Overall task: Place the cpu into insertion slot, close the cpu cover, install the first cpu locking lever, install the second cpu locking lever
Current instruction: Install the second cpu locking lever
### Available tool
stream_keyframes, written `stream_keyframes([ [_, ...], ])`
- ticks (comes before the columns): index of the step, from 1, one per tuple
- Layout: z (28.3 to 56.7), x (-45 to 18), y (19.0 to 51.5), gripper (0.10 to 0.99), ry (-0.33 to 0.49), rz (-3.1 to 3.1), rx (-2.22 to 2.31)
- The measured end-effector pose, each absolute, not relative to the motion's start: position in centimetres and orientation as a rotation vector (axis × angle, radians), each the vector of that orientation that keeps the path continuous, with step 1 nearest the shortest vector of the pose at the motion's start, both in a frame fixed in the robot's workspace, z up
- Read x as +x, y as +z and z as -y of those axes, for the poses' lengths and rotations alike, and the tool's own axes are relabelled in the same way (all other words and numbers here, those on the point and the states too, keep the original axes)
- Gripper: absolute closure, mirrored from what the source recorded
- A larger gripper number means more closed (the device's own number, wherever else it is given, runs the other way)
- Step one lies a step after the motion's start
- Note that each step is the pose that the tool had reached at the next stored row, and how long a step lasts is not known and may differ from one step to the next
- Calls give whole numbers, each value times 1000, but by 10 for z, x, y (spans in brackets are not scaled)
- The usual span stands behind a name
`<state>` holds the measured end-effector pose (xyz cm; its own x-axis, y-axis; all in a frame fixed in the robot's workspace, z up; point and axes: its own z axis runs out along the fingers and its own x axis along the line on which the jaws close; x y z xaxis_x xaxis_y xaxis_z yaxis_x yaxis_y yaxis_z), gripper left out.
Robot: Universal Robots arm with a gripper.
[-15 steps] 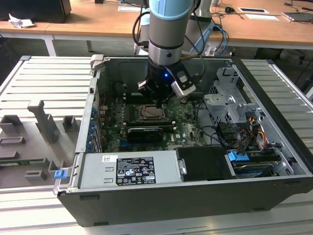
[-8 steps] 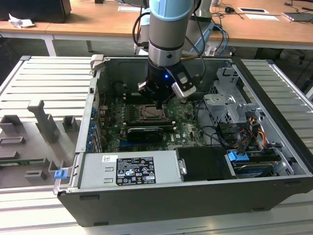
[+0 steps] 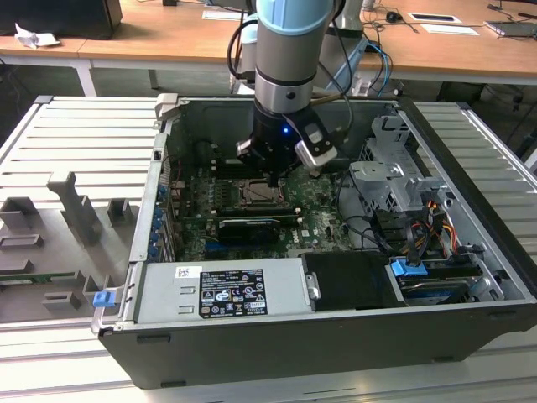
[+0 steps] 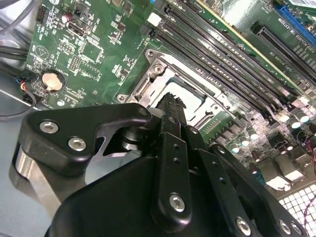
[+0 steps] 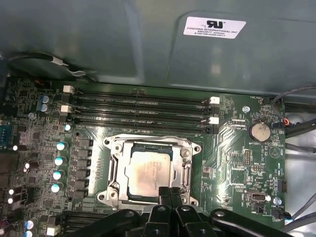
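The cpu is seen seated in the insertion slot, with the pincer pressed together at its edge. A sideways nudge could be given, and the chip shifted or the socket contacts bent

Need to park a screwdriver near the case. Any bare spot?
Table is bare on the exterior view's left, bordered by the case wall and grey fixtures. Inside is crowded: gripper over the socket, cables beside.

Gripper over cpu cover, jaws together.
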<state>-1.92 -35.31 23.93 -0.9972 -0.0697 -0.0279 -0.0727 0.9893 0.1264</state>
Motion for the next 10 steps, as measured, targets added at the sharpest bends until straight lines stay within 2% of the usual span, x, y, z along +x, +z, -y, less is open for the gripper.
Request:
stream_keyframes([
  [10,364,-19,240,980,199,-3110,-111],
])
